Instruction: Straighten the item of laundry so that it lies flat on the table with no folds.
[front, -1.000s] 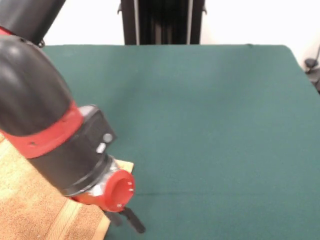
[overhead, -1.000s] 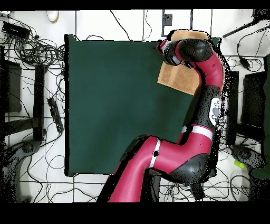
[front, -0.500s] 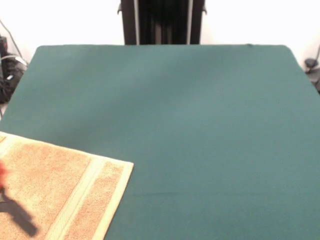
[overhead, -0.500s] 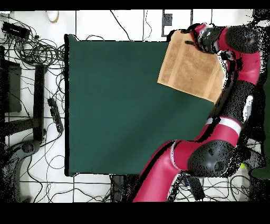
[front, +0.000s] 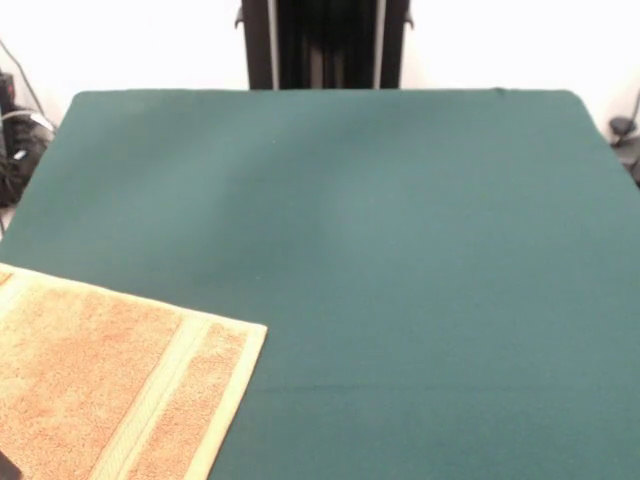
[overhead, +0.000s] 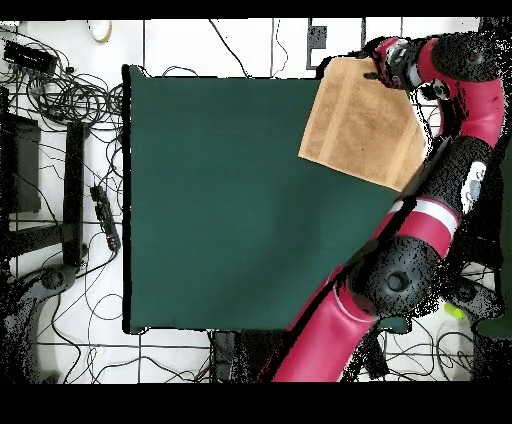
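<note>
Towel (overhead: 362, 125) flat at table (front: 400, 250) corner — long axis askew.

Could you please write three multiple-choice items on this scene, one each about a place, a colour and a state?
1. Where does the orange-tan terry-cloth towel lie on the dark green felt-covered table in the overhead view?
A. at the upper right corner
B. in the middle
C. at the lower left corner

2. What colour is the woven stripe on the towel?
A. dark blue
B. pale yellow-green
C. black

3. How does the towel lie?
A. rolled into a tube
B. bunched in a heap
C. spread out flat, slightly askew to the table's edges

Answers: 1 A, the overhead view shows it at the table's top right, by the red and black arm. 2 B, the front view shows a paler band running across the orange-tan pile. 3 C, both views show a single flat sheet with no visible folds.
</note>
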